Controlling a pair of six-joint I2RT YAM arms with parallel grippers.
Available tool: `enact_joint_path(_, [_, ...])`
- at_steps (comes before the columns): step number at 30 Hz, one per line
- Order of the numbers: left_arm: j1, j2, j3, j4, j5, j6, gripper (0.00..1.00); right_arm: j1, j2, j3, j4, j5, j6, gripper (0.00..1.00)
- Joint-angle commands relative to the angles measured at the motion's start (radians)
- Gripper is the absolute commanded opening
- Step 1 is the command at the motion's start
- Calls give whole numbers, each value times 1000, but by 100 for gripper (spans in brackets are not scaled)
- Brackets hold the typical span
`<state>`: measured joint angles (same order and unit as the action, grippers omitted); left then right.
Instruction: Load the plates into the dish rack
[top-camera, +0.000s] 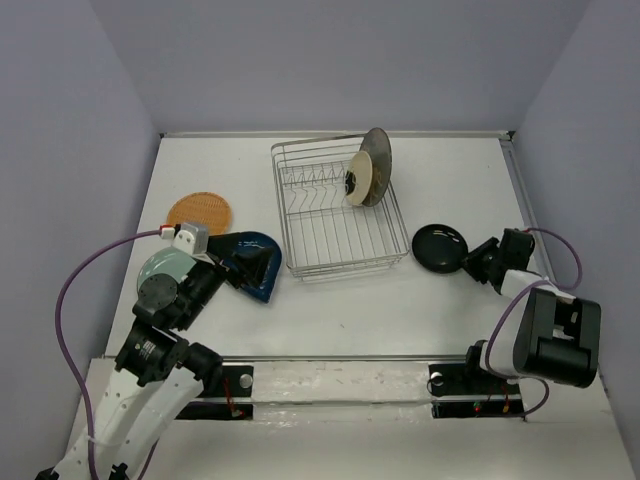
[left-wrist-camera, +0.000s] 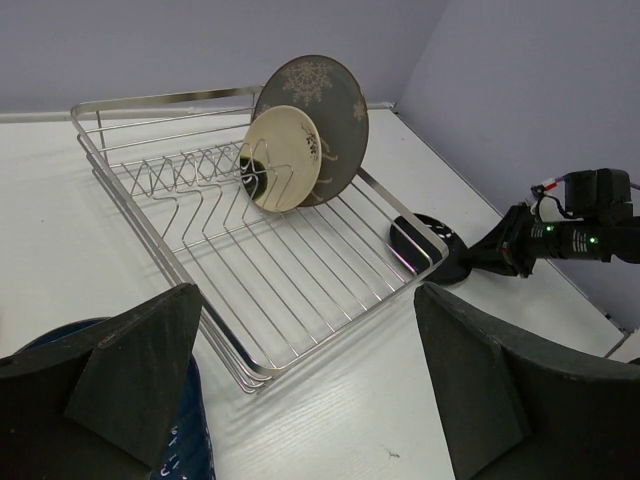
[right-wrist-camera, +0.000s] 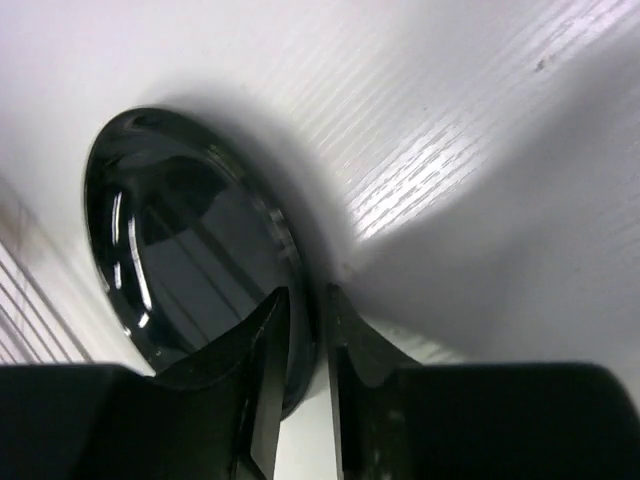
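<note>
The dish rack holds a grey patterned plate and a cream plate, upright at its far right end. Both also show in the left wrist view, grey plate behind cream plate. A glossy black plate lies right of the rack. My right gripper pinches its near rim, one finger inside the black plate and one outside. My left gripper is open wide over the table, at the rack's near left corner and above a dark blue plate.
An orange woven plate and a pale teal plate lie on the table left of the rack. Pale purple-grey walls close the table's far and side edges. Purple cables trail from both arms.
</note>
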<state>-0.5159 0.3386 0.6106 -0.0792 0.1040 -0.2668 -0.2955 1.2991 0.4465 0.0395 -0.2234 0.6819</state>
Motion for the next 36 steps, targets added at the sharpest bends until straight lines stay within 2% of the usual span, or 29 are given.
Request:
enact_joint_path(1, [-6,4,43,42,6,11,99,-7,61,-2,77,-45,45,8])
enact_joint_path(4, [-6,10,43,42,7,9,99,-7,-16,-6,68,10,77,7])
enact_joint_path(8, [-6,16,43,44,16,9,99,-7,-342,59,-108,165,41,7])
enact_joint_path(11, [-6,22,43,45,17,6,99,10,-478,284,-280,298,-28,7])
enact_joint_path(12, [-4,23,41,44,16,6,99,24,-494,285,-312,326,-48,7])
enact_joint_path(15, [-3,36,44,35,-21,1,99,145,-488,492,-404,438,-120,7])
enact_joint_path(16, [-1,45,44,27,-35,-2,99,271,-466,599,-429,484,-134,7])
enact_joint_path(17, [1,49,44,22,-71,-8,99,350,-442,651,-467,604,-166,7])
enact_joint_path(19, [7,63,48,13,-93,-18,99,512,-382,742,-496,740,-197,7])
enact_joint_path(20, [11,72,49,7,-133,-34,99,676,-303,833,-521,885,-214,7])
enact_joint_path(21, [14,77,49,3,-171,-41,99,752,-199,878,-529,957,-260,7])
enact_joint_path(22, [14,80,49,-2,-193,-51,99,818,-198,926,-536,1034,-289,7])
enact_joint_path(23, [16,86,51,-8,-228,-66,99,911,-69,1037,-567,1147,-338,7])
enact_joint_path(25, [16,89,52,-14,-245,-75,99,967,73,1167,-614,1191,-372,7])
enact_joint_path(26, [17,88,52,-14,-248,-75,99,987,210,1234,-679,1225,-381,7])
enact_joint_path(27, [17,86,52,-14,-247,-75,99,1016,277,1368,-710,1243,-404,7])
enact_joint_path(29, [17,76,51,-8,-237,-71,99,1026,453,1496,-795,1301,-424,7])
enact_joint_path(31, [19,66,49,-5,-231,-66,99,1045,555,1668,-852,1328,-443,7])
enact_joint_path(32, [19,63,49,-4,-230,-65,99,1046,637,1716,-887,1351,-464,7])
enact_joint_path(36, [20,80,54,-14,-248,-71,99,1064,788,1869,-902,1380,-496,7])
